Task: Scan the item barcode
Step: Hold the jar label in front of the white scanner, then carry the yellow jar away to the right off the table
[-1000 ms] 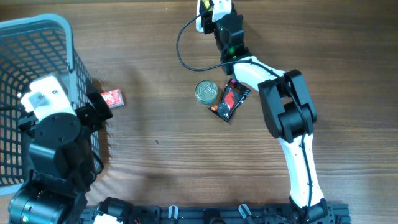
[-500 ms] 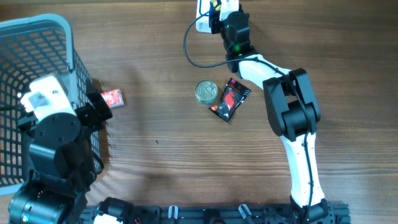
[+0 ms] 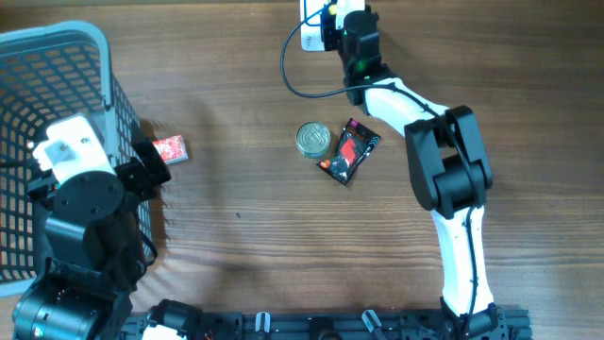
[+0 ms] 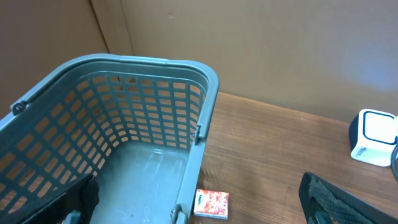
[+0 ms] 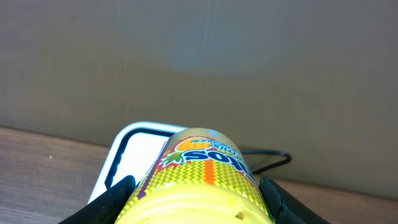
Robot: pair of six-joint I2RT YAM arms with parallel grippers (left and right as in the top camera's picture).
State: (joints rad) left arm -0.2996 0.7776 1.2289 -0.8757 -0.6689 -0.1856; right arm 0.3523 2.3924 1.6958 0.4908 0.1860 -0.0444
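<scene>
Wood-grain counter [image 3: 236, 236] is filling the overhead view.
- Grey basket [image 3: 106, 66] is sitting at the left edge, with a small red box [image 3: 171, 148] lying just beside it.
- Left tool [image 3: 149, 166] is hanging over the basket's near side.
- Tin [image 3: 313, 140] and red-and-black pouch [image 3: 347, 153] are lying mid-counter, touching or nearly so.
- Right tool [image 3: 347, 28] is reaching to the far edge, gripping the yellow can [image 3: 331, 9] over the white scanner [image 3: 310, 26], the arm's black cable [image 3: 283, 76] looping across the counter.

Left wrist view:
- The basket is showing no contents, with the red box outside its wall.
- The scanner is standing at the far edge.
- The left tool's dark fingers [image 4: 329, 196] are spreading wide apart, holding nothing.

Right wrist view:
- The yellow can is lying lengthwise between the right tool's fingers, clamped at a medium width.
- Its far end is pointing at the scanner's dark window and hiding part of it.
- It is a cylinder with a yellow-green zigzag label, an orange fruit graphic and blue lettering reading upside down, its pale yellow end facing the camera.
- No barcode is showing in any view.

Handling judgement: the step in hand is presenting the code. The can is probably needing a slow roll about its long axis, close over the window, until the printed bars are facing the glass. The grip should be staying firm, since a round wall is likely to slip.
</scene>
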